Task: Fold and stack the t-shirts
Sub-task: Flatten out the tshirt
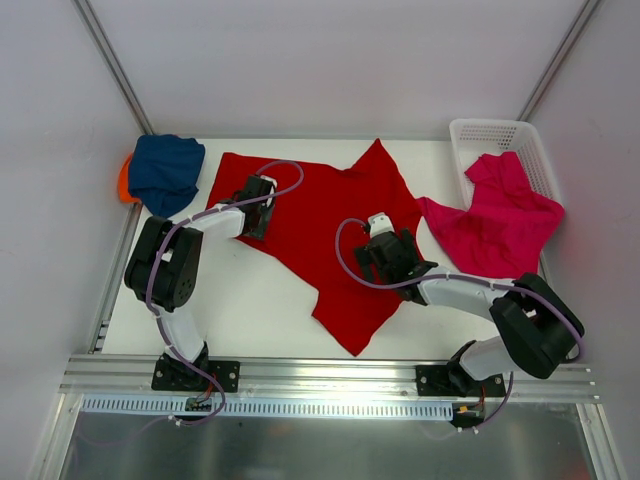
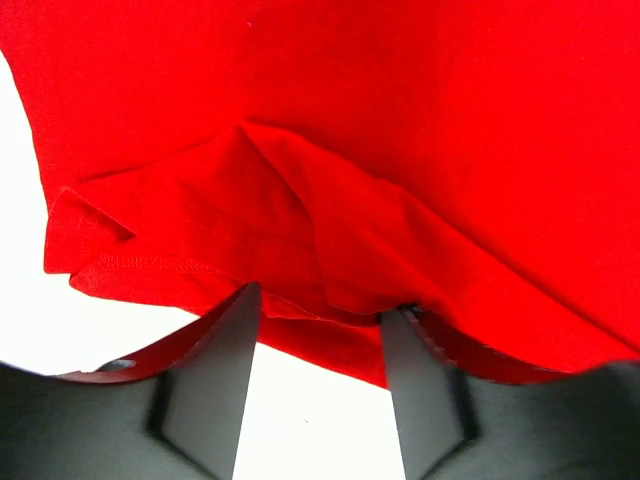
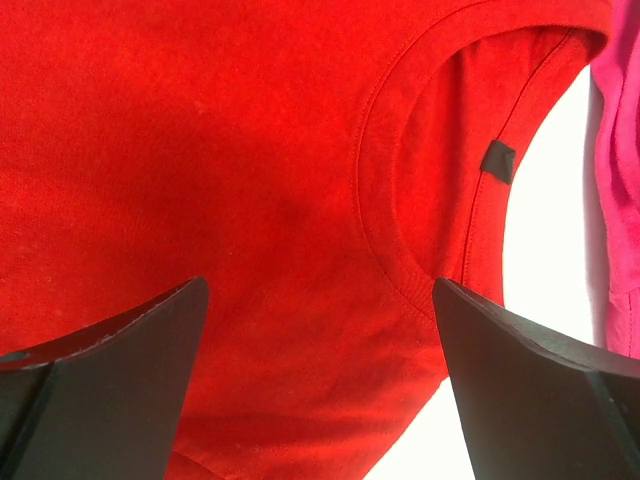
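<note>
Robotics lab cell, plain white walls point(image 1: 330, 60), aluminium frame rail point(image 1: 330, 372), white table point(image 1: 260, 300).

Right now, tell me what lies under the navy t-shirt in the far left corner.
An orange t-shirt lies under the navy t-shirt; only a sliver of it shows at the left edge. The rest is covered, so how it is folded cannot be judged.

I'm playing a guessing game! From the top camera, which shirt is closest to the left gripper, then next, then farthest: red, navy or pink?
1. Red shirt: right beneath the left gripper.
2. Navy shirt: to its left, in the far-left corner.
3. Pink shirt: far right, hanging out of the basket.
</note>
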`<act>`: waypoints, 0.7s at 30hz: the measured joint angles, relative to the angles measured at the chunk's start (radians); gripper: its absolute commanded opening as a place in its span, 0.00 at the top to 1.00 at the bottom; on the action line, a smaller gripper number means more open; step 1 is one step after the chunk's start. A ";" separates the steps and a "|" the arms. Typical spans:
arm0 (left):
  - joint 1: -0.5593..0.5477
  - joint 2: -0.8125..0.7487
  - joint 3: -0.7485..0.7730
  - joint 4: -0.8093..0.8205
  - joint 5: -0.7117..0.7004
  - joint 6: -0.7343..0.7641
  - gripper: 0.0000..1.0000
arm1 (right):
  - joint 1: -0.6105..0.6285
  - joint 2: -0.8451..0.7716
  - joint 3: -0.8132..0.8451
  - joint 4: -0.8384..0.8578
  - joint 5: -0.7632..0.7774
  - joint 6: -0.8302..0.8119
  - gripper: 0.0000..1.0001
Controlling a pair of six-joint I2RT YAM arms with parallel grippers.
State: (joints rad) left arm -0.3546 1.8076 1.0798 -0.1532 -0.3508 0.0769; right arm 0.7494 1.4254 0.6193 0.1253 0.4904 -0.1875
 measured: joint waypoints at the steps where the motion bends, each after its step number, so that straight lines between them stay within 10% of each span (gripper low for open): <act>1: 0.000 0.000 0.000 0.000 0.000 -0.002 0.55 | 0.000 0.003 0.001 -0.001 0.000 0.000 0.00; 4: 0.000 0.000 0.000 0.000 -0.003 -0.013 0.73 | 0.000 0.013 0.007 -0.005 0.000 0.000 0.00; 16: -0.007 -0.011 0.000 -0.003 -0.025 -0.011 0.81 | 0.015 0.035 0.033 -0.013 0.005 -0.008 0.01; 21: -0.016 -0.037 0.006 -0.019 -0.053 -0.014 1.00 | 0.022 0.040 0.034 -0.018 0.011 -0.011 0.01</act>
State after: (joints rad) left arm -0.3702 1.7702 1.0863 -0.1722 -0.4042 0.0624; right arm 0.7712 1.4658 0.6537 0.1070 0.5018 -0.1982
